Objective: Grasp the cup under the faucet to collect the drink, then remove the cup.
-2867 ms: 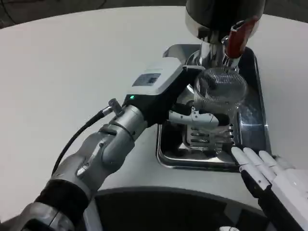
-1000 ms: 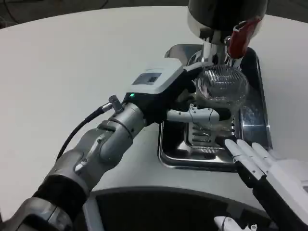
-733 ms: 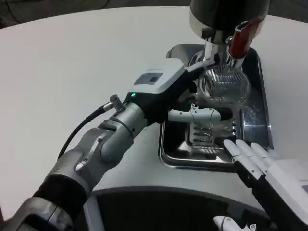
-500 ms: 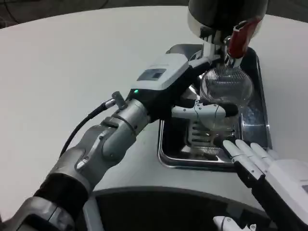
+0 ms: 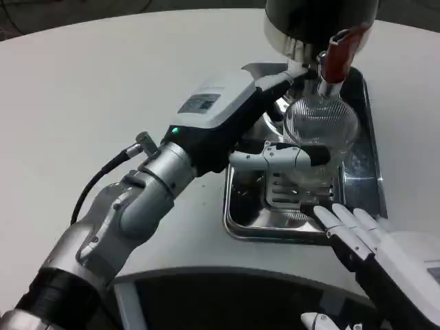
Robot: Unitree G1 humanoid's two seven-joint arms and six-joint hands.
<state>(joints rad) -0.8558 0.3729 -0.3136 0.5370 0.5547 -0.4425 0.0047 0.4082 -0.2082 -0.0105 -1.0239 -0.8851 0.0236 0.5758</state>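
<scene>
Clear ribbed plastic cup (image 5: 321, 130), upright, mouth upward, standing over the slotted grate in the shiny steel drip tray (image 5: 240, 223), directly below the chrome faucet spout (image 5: 326, 87) with its red tap lever (image 5: 333, 53). Left hand (image 5: 275, 148): reaches in from the cup's left, white-and-black fingers (image 5: 292, 155) partly open beside the cup, not holding it. Right hand (image 5: 354, 230): at the tray's near rim, fingers extended and apart, holding nothing, close to the cup but not touching. The left hand is plainly the one placed to lift it away. Liquid level inside the cup cannot be made out; the cup's base is hidden; the dispenser body (image 5: 320, 17) is cut off at the top.
</scene>
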